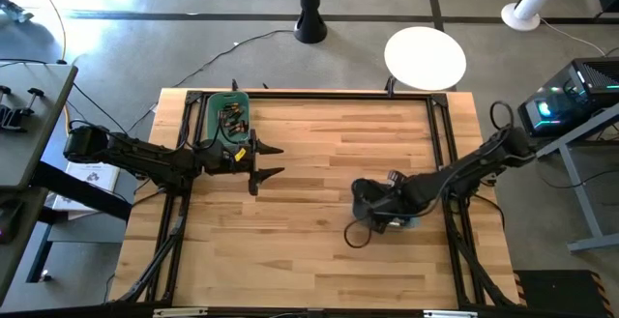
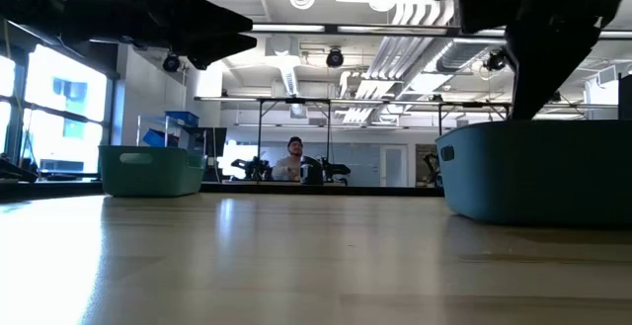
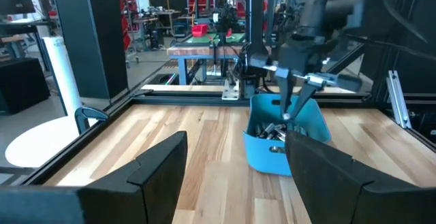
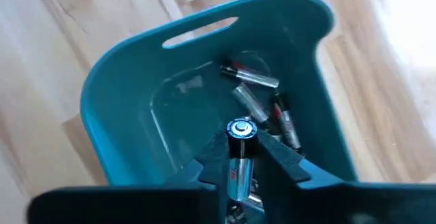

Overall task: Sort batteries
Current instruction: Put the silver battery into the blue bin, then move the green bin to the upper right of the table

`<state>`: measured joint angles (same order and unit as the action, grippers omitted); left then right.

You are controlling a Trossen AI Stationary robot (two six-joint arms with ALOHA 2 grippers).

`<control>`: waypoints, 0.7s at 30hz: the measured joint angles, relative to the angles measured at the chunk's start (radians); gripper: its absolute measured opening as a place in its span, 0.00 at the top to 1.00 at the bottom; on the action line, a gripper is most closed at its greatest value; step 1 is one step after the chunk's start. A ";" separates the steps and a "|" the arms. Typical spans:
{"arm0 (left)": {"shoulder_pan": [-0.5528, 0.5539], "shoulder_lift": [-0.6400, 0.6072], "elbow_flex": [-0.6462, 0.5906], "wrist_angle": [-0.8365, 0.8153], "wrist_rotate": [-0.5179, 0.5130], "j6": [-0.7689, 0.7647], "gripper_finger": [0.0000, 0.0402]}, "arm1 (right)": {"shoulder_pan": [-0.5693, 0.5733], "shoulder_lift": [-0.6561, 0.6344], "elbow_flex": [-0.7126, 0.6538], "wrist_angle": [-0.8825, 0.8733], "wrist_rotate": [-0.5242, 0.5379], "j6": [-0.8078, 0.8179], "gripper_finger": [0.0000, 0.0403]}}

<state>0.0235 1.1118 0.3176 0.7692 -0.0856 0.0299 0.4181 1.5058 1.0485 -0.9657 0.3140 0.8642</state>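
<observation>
My right gripper (image 4: 240, 149) hangs over a blue bin (image 4: 129, 94) at the table's right, shut on a silvery battery (image 4: 239, 173). Several batteries (image 4: 262, 98) lie loose on that bin's floor. In the left wrist view the same gripper (image 3: 289, 113) points down into the blue bin (image 3: 306, 125). A green bin (image 1: 215, 123) holding more batteries (image 1: 232, 118) stands at the far left. My left gripper (image 1: 270, 161) waits just on the near side of it, open, level and with nothing between its fingers. My right gripper pinches one silvery battery between its two fingertips (image 4: 216, 148). The battery stands across the fingers, and its capped end (image 4: 240, 129) sticks out past them. The fingers come from above, slanting down into the blue bin. The battery hangs clear above the ones on the bin's floor.
A black frame rail (image 1: 437, 134) runs around the wooden table top (image 1: 329, 154). A white round disc (image 1: 426, 55) and a black post (image 1: 310, 18) stand beyond the far edge. A person (image 2: 293, 162) sits far off in the room behind.
</observation>
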 joint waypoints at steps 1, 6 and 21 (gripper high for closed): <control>0.000 0.000 0.000 0.000 0.000 0.000 0.41 | -0.015 0.002 0.000 0.008 -0.023 -0.009 0.86; 0.000 0.000 0.000 -0.001 0.000 0.000 0.41 | -0.068 -0.003 0.000 0.004 -0.125 -0.052 0.65; 0.002 0.000 0.000 -0.001 -0.002 0.000 0.41 | -0.064 0.048 0.002 0.329 -0.062 0.379 0.51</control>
<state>0.0257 1.1118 0.3176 0.7683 -0.0879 0.0296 0.3538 1.5538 1.0504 -0.6365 0.2520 1.2433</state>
